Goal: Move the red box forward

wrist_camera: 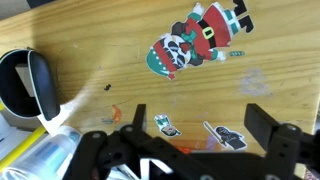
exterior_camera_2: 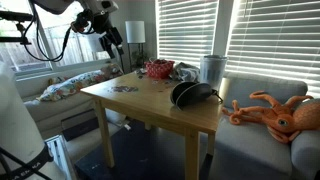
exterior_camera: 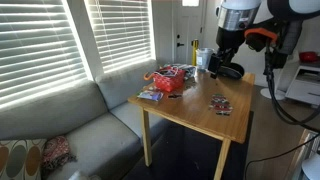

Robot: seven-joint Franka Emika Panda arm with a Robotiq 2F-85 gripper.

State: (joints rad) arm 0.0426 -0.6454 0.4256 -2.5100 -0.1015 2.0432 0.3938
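The red box (exterior_camera: 168, 80) sits at the far side of the wooden table (exterior_camera: 195, 118), near the window, with items in it. It also shows in the other exterior view (exterior_camera_2: 158, 69). My gripper (exterior_camera: 227, 50) hangs open and empty well above the table, over the flat stickers, and apart from the box. In the wrist view the open fingers (wrist_camera: 195, 125) frame bare wood with small stickers. The red box does not show there.
A blue-and-orange packet (exterior_camera: 150, 96) lies beside the box, a flat dark sticker nearer the table's edge. A white cylinder (exterior_camera_2: 211, 68) stands behind the hollow black object. A grey sofa (exterior_camera: 80, 130) with an orange plush octopus (exterior_camera_2: 275, 112) borders the table.
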